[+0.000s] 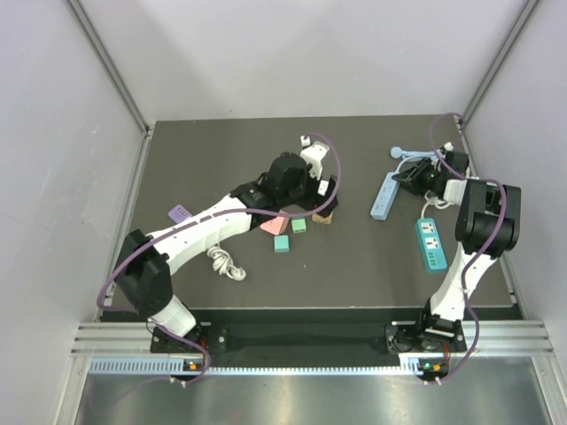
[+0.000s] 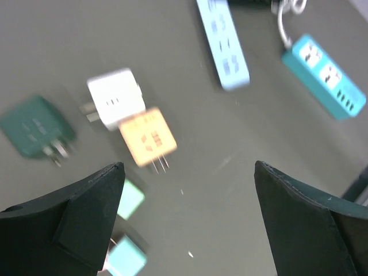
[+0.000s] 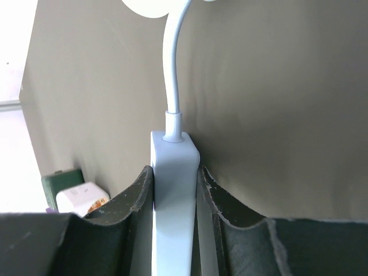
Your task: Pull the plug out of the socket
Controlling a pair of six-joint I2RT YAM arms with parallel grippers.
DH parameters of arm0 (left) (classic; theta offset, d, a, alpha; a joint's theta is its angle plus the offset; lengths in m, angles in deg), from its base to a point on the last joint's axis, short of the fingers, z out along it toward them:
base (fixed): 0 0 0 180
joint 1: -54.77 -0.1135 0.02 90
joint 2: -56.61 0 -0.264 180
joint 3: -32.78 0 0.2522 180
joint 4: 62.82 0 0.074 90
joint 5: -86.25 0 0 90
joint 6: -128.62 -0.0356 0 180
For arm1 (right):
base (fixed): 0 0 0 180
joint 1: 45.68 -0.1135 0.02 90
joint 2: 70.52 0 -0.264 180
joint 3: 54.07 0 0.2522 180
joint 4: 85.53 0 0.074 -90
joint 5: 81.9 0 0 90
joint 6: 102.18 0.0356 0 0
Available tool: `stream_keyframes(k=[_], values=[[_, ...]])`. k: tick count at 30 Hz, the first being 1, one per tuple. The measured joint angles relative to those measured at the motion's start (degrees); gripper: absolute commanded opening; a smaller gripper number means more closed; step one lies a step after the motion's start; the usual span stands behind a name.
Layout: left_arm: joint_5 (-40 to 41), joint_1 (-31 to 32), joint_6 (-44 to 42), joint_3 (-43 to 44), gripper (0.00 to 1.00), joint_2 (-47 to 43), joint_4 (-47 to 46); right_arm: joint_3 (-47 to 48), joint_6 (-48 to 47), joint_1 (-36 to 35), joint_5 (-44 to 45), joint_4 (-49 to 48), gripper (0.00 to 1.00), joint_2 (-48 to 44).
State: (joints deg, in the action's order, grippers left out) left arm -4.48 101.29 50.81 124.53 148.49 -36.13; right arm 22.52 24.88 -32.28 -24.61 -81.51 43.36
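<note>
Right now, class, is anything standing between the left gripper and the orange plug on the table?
Nothing visible does. The open left gripper hangs over the orange plug with a clear way down. The white plug lies close beside it, out of the path.

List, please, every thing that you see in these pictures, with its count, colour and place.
light blue power strip: 1, light blue, right of centre, far end in the right pincer
teal power strip: 1, teal, right side
dark green plug adapter: 1, dark green, below left pincer
white plug adapter: 1, white, beside the orange one
orange plug adapter: 1, orange, centre
small blocks: 3, pink, green, teal, centre
coiled cable: 1, white, near left
flat piece: 1, purple, left
table: 1, dark grey
left pincer: 1, black, open
right pincer: 1, black, shut on light blue power strip
</note>
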Motion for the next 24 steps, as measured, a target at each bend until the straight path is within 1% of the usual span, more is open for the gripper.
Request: stream_keyframes(k=[5,9,13,19,21,22,24], values=[[-2.6,-0.3,2.8,-8.9,0.99,-1.9,-1.0,5.9,-0.2,0.4,1.8,3.6,0.0,2.8],[-4.0,-0.6,4.5,-13.6,0.98,-3.4,-1.9,14.2,-1.0,0.8,4.2,7.9,0.0,6.9],[-5.2,-0.8,6.3,-16.7,0.99,-6.0,-3.1,20.7,-1.1,1.1,6.3,10.6,0.0,10.4],[-6.5,-1.0,8.1,-19.2,0.99,-7.9,-5.3,29.6,-1.6,1.3,9.4,14.3,0.0,14.9],[-6.9,-1.0,8.5,-19.8,0.98,-8.1,-5.4,32.9,-2.0,1.4,10.2,15.5,0.02,16.7],[-7.0,-1.0,8.6,-20.0,0.99,-8.1,-5.5,33.7,-2.1,1.4,10.5,15.8,0.07,17.1],[-7.1,-1.0,8.8,-20.3,0.99,-8.2,-5.6,33.9,-2.2,1.4,10.9,16.3,0.1,17.1]])
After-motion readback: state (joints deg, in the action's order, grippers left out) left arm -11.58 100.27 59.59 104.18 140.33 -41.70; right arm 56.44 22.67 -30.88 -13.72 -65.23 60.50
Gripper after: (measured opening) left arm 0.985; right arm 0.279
